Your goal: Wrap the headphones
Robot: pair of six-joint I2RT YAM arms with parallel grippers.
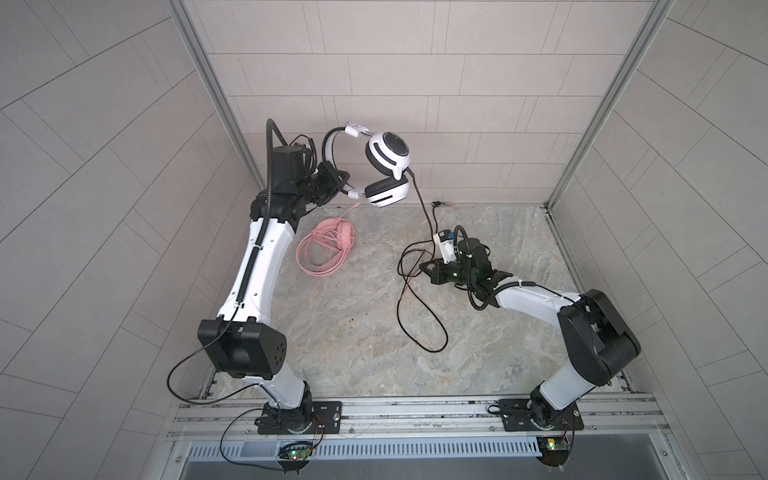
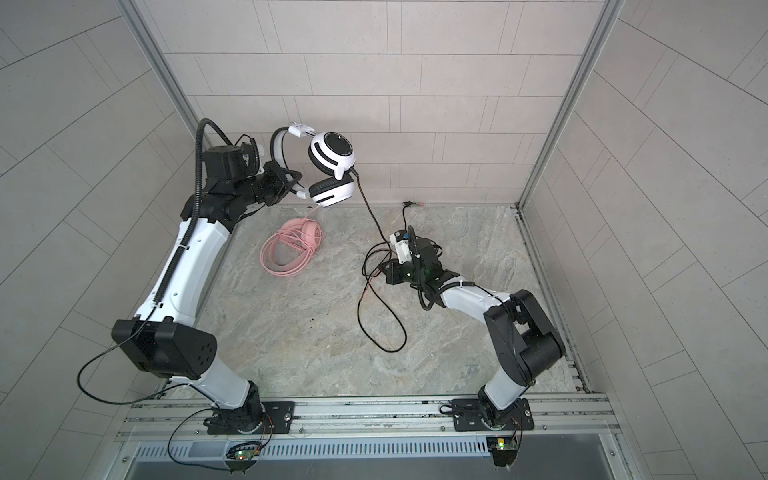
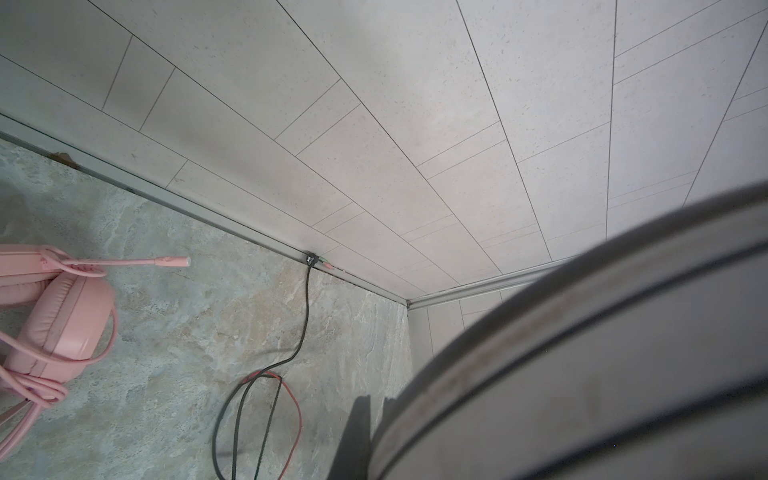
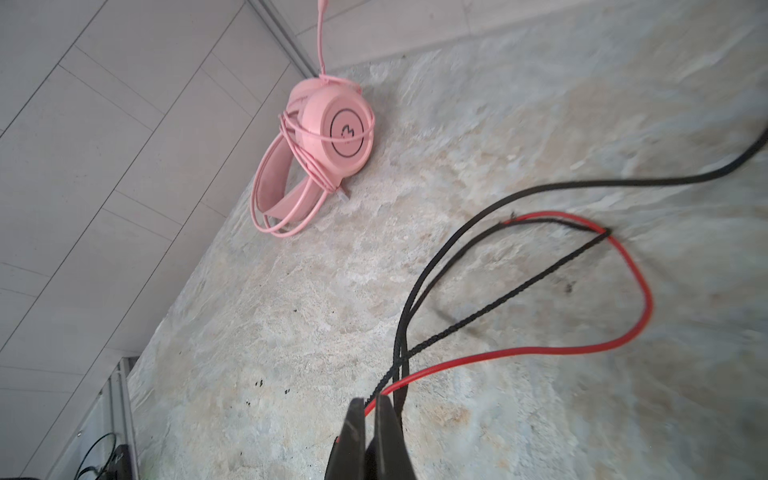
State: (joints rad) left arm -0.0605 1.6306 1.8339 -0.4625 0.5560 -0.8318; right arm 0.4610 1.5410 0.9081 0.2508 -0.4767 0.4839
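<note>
My left gripper (image 1: 344, 189) is clamped on the headband (image 1: 329, 147) of the white headset (image 1: 388, 156). It holds the headset in the air over the far left edge of the table (image 1: 498, 353), with the cups toward the middle. In the left wrist view the band is only a close blur.

The black cable (image 1: 420, 208) drops from the upper cup to the right, toward my right gripper (image 1: 424, 268), which sits low over the table right of centre. In the right wrist view its jaws are pinched together on that cable and on a red wire (image 4: 623, 340) running with it. Slack loops of both lie on the table around the gripper. The plug (image 1: 442, 203) rests by the far wall (image 1: 457, 124).

The pink headset (image 1: 334, 239) lies on the table at far left, with its pink cable (image 1: 316, 266) looped around it.
</note>
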